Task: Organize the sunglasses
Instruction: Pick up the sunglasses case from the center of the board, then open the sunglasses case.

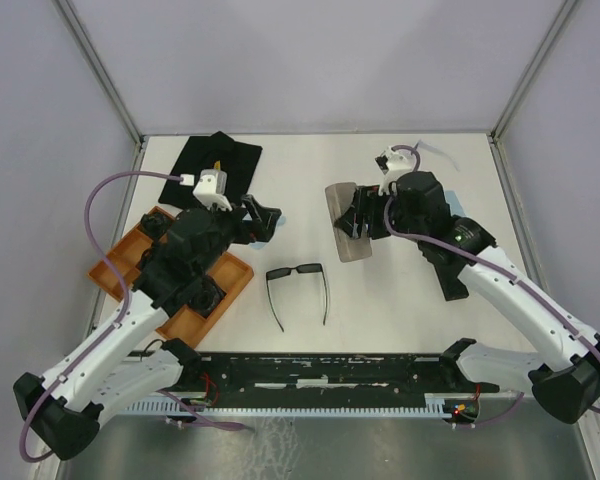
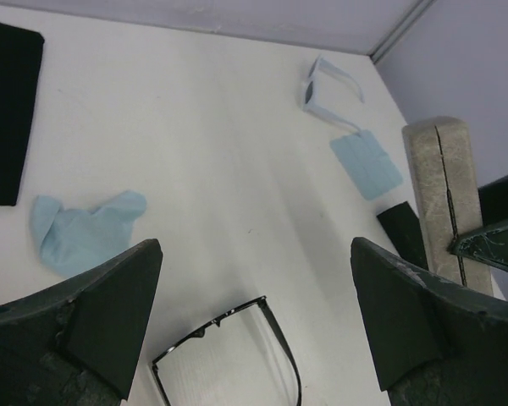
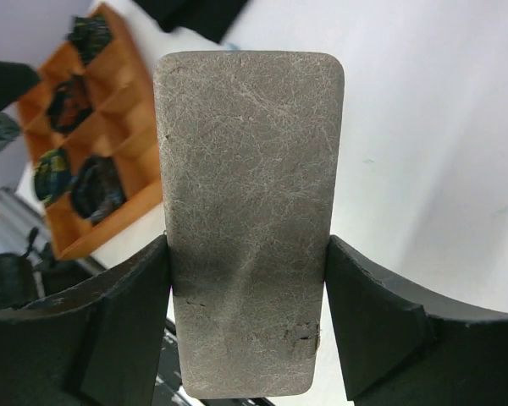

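The black-framed sunglasses (image 1: 297, 272) lie on the table with both arms unfolded toward the near edge; their frame shows in the left wrist view (image 2: 224, 326). My left gripper (image 1: 265, 222) is open and empty just behind them, jaws wide apart (image 2: 256, 254). The pale lavender-white glasses (image 2: 326, 85) lie at the far right, mostly hidden behind my right wrist in the top view. My right gripper (image 1: 360, 222) is shut on a grey oblong case (image 1: 345, 222), clamped across its width (image 3: 247, 254).
An orange compartment tray (image 1: 115, 262) with dark items sits at the left. A black cloth (image 1: 215, 160) lies at the back left. Two light blue cloths (image 2: 85, 228) (image 2: 366, 163) and a black case (image 2: 404, 233) lie on the table.
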`<state>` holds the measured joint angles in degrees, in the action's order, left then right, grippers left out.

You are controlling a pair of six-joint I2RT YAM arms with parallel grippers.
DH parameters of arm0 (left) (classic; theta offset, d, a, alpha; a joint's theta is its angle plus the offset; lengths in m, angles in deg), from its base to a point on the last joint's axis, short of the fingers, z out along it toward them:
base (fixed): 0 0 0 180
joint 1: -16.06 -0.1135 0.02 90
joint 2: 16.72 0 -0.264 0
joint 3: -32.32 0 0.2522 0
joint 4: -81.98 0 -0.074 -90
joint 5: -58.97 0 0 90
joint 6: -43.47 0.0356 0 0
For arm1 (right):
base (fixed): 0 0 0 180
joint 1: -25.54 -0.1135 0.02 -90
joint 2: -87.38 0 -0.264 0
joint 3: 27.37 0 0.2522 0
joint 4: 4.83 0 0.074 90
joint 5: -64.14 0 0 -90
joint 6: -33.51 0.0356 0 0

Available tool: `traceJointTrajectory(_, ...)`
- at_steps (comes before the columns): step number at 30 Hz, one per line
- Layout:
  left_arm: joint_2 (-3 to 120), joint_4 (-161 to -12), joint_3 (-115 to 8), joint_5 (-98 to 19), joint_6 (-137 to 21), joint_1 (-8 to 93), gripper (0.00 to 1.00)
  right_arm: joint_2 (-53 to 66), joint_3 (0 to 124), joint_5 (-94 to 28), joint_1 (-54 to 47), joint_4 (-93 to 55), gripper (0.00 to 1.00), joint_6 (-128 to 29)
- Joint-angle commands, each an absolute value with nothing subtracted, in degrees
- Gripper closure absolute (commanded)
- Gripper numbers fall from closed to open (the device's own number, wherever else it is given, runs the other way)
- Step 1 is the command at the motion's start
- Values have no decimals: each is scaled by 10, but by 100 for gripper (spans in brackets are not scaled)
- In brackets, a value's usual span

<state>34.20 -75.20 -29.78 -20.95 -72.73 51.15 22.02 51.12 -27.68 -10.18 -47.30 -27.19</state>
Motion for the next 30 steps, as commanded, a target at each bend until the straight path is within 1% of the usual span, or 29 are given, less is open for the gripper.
traceJointTrajectory(1, 292, -865, -277, -270, -718, 510, 1, 219, 562, -416, -99, -407, 100, -298)
traceJointTrajectory(9, 241, -991, -250, -394, -722, 510, 1, 239, 534, -562, -98, -235, 100, -329)
traceJointTrajectory(16, 219, -1054, -253, -485, -739, 510, 1, 264, 497, -617, -98, -79, 100, -292)
traceJointTrajectory(18, 218, -1065, -255, -504, -739, 510, 1, 275, 491, -605, -98, -70, 100, -290)
traceJointTrajectory(22, 221, -1053, -259, -531, -719, 509, 1, 292, 479, -568, -97, -88, 97, -286)
traceJointTrajectory(24, 225, -1029, -270, -533, -700, 510, 1, 289, 482, -585, -96, -87, 97, -291)
traceJointTrajectory(26, 234, -1027, -278, -560, -688, 510, 1, 285, 491, -616, -96, -81, 99, -285)
traceJointTrajectory(30, 252, -1109, -258, -606, -693, 510, 1, 284, 497, -696, -96, -70, 100, -302)
